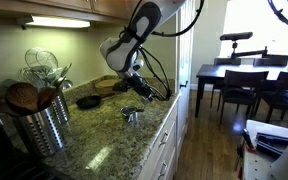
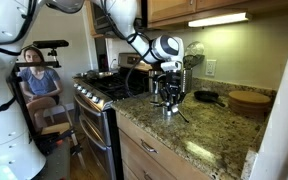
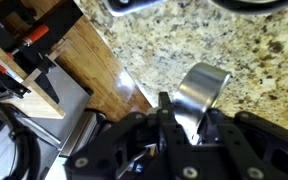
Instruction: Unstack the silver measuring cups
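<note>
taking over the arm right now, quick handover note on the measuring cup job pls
Gripper: shut on one small shiny silver metal measuring cup, held above the speckled granite countertop.
Rest of the silver cup set: on the countertop under the gripper, near the front edge, in both exterior views. How many are nested there cannot be told.
Done: one cup is off the stack.
Left: set the held cup down apart from the set, then probably separate any others.
</note>
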